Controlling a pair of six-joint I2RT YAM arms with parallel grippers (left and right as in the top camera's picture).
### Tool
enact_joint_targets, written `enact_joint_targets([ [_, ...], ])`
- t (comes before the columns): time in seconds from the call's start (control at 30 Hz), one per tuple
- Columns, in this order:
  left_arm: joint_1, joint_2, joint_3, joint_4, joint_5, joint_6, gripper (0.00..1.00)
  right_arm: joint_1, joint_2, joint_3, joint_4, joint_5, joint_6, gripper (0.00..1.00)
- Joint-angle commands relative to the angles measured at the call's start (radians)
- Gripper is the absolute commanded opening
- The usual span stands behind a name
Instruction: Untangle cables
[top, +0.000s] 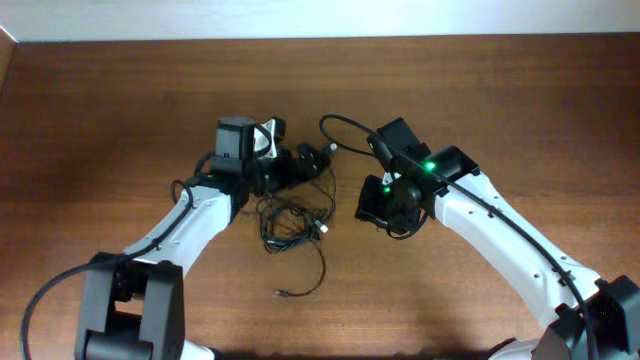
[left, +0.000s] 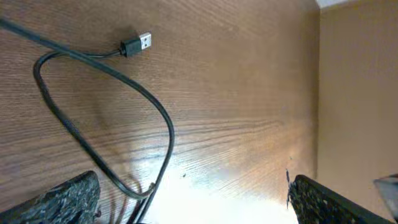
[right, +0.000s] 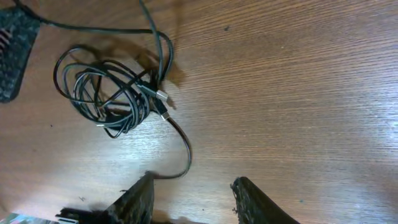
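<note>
**A:** How much room is there on the table (top: 520, 90)?

**B:** Plenty. Bare wood runs toward 12 o'clock up to the far edge, where a pale wall (top: 300, 18) begins. It is also open toward 9 and 3 o'clock.

**A:** And the cables (top: 293, 215)?

**B:** They are bunched in a loose coil near the table's middle, at 6 o'clock from the left hand (left: 193, 186) and 9 o'clock from the right hand (right: 193, 183). One tail (top: 318, 268) leaves the coil toward 6 o'clock and curls round to a small plug end (top: 284, 293) facing about 9 o'clock. A second cord (top: 345, 125) arcs at 1 o'clock from the coil.

**A:** What about the left hand?

**B:** It is released and spread wide, with nothing between the fingers. In its wrist view a cord loop (left: 93, 124) lies with its long axis from 10 to 5 o'clock. The loop's USB plug (left: 140, 43) points toward 3 o'clock. The low bend of the loop lies just beside one finger (left: 62, 199), but I cannot tell if they touch.

**A:** And the right hand?

**B:** It is partly open, with bare wood between the fingers, and it grips nothing. In its wrist view the coil sits at 10 o'clock. One cord runs down from the coil and bends in to a fingertip (right: 144, 182), but I cannot tell whether it makes contact.
</note>
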Motion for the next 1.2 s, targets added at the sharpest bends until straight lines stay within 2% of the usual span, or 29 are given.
enact_joint_targets([
  [0.0,0.026,-0.008,0.006,-0.01,0.029,0.133,0.99,0.003,0.005,0.004,-0.017,0.017,-0.011,0.44],
  [0.03,0.037,-0.016,0.006,-0.016,0.026,0.171,0.99,0.003,0.005,0.004,-0.023,0.018,-0.011,0.44],
  [0.1,0.052,-0.055,0.006,-0.09,-0.106,0.175,0.99,0.003,0.005,0.004,-0.028,0.018,-0.011,0.44],
  [0.13,0.051,-0.111,0.006,-0.212,-0.282,0.138,0.99,0.003,0.005,0.004,-0.028,0.021,-0.011,0.44],
  [0.23,0.051,-0.22,0.006,-0.501,-0.592,0.002,0.99,0.003,0.005,0.004,-0.024,0.029,-0.01,0.45],
  [0.27,0.051,-0.231,0.005,-0.599,-0.647,0.01,0.99,0.003,0.005,0.004,-0.02,0.047,-0.01,0.49],
  [0.33,0.05,-0.207,-0.023,-0.625,-0.679,0.026,0.99,0.003,0.005,0.004,-0.021,0.047,-0.01,0.49],
  [0.37,0.05,-0.197,-0.05,-0.603,-0.679,0.026,0.93,0.003,0.005,0.004,-0.021,0.047,-0.01,0.49],
  [0.4,0.05,-0.195,-0.076,-0.58,-0.678,0.026,0.78,0.003,0.005,0.004,-0.021,0.046,-0.01,0.49],
  [0.43,0.049,-0.195,-0.103,-0.555,-0.67,0.026,0.7,0.003,0.005,0.004,-0.021,0.047,-0.01,0.49],
  [0.47,0.043,-0.195,-0.129,-0.521,-0.637,0.026,0.73,0.003,0.005,0.004,-0.021,0.047,-0.01,0.49],
  [0.5,0.023,-0.194,-0.16,-0.481,-0.618,0.027,0.79,0.003,0.005,0.004,-0.021,0.047,-0.01,0.49],
  [0.63,-0.065,-0.158,-0.233,-0.306,-0.658,0.031,0.53,0.003,0.005,0.004,-0.024,0.046,-0.01,0.49],
  [0.7,-0.076,-0.115,-0.233,-0.267,-0.68,0.031,0.49,0.003,0.005,0.004,-0.029,0.046,-0.01,0.49],
  [0.77,-0.084,-0.049,-0.233,-0.23,-0.678,0.03,0.38,0.003,0.005,0.004,-0.037,0.046,-0.011,0.49],
  [0.8,-0.084,-0.025,-0.233,-0.229,-0.678,0.03,0.22,0.003,0.005,0.004,-0.048,0.046,-0.011,0.49],
  [0.83,-0.084,-0.008,-0.233,-0.229,-0.674,0.03,0.0,0.003,0.005,0.004,-0.064,0.046,-0.023,0.49],
  [0.9,-0.076,-0.021,-0.219,-0.229,-0.586,0.03,0.0,0.003,0.005,0.004,-0.079,0.041,-0.078,0.49],
  [0.97,-0.041,-0.056,-0.184,-0.229,-0.346,0.029,0.0,0.003,0.005,0.004,-0.087,-0.024,-0.203,0.49],
  [1.0,0.009,-0.083,-0.159,-0.229,-0.109,0.029,0.0,0.003,-0.005,0.004,-0.089,-0.104,-0.296,0.49],
  [1.1,0.133,-0.099,-0.15,-0.229,0.228,0.01,0.0,-0.007,-0.094,0.004,-0.093,-0.119,-0.326,0.49],
  [1.17,0.194,-0.099,-0.15,-0.192,0.389,0.006,0.0,-0.053,-0.23,0.004,-0.101,-0.119,-0.326,0.49],
])
